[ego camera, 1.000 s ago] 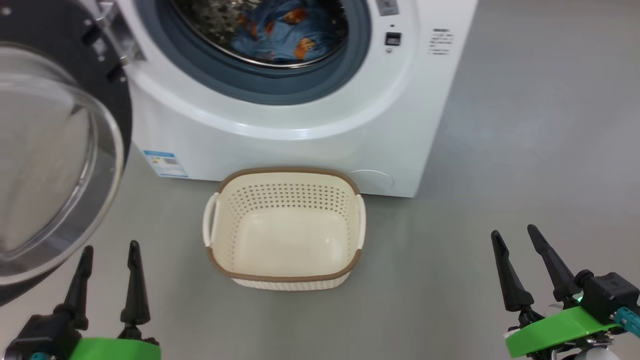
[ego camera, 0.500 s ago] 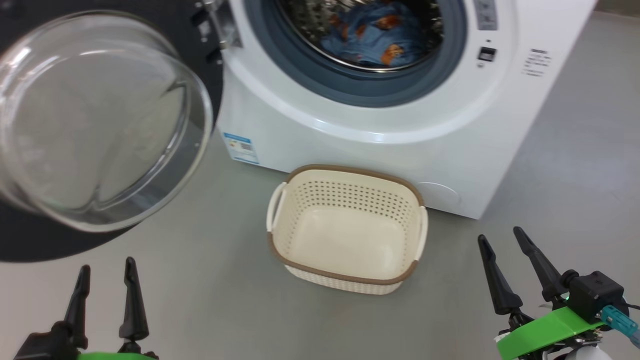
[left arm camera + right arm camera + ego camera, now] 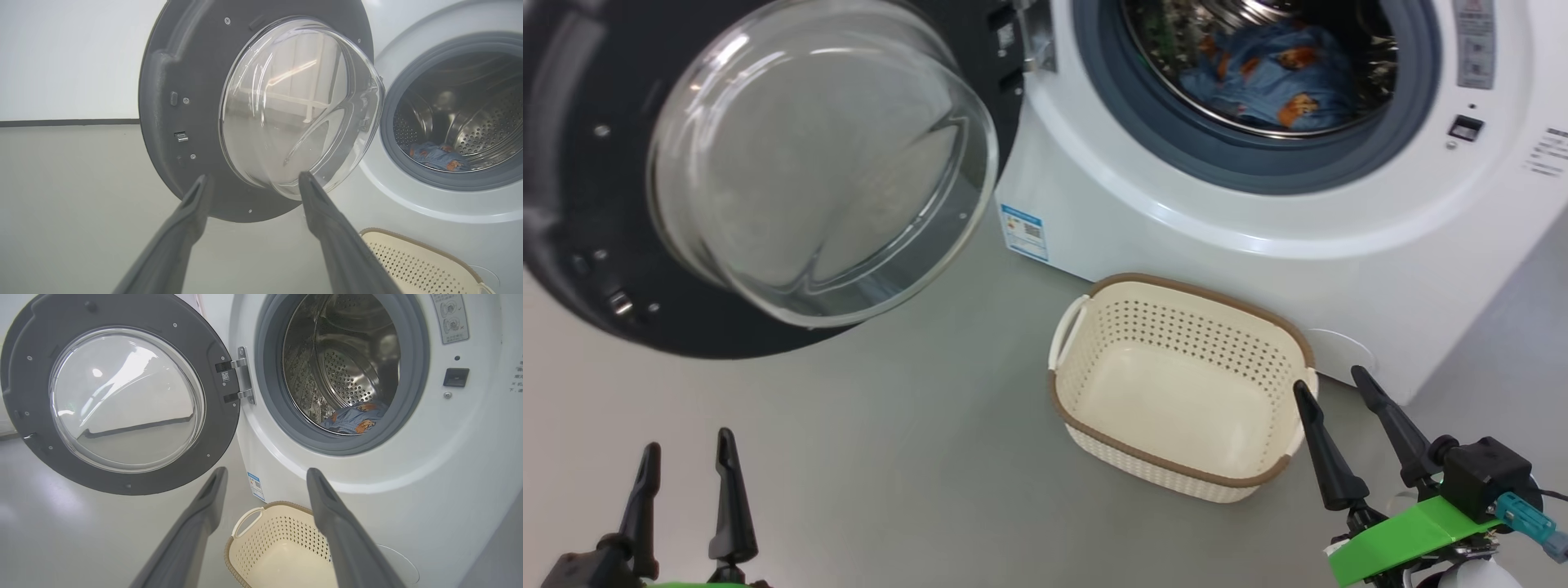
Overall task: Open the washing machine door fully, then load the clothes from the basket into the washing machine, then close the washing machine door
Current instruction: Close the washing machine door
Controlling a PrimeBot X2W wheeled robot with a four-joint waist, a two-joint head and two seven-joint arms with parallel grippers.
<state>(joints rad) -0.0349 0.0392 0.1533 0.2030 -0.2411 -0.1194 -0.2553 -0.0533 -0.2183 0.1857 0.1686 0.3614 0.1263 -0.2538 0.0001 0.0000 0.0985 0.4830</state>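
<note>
— So, what is the big thing to move now?
— I think it is the washing machine door [image 3: 572, 204]. It hangs wide open at the left of the washing machine [image 3: 1258, 245]. It looks heavy and stiff, and it swings on its hinge [image 3: 241, 381]. The glass bowl [image 3: 825, 163] looks slippery, so I would push on the black frame [image 3: 18, 388], at the edge far from the hinge.
— And the basket?
— The basket [image 3: 1201, 287] sits on the floor [image 3: 890, 449] just in front of the machine, with nothing in it. It looks light. The blue clothes [image 3: 1274, 73] lie soft in the drum [image 3: 347, 375].
— What about the claws?
— The left gripper [image 3: 686, 441] and the right gripper [image 3: 1328, 379] are both spread wide. They hold nothing.
</note>
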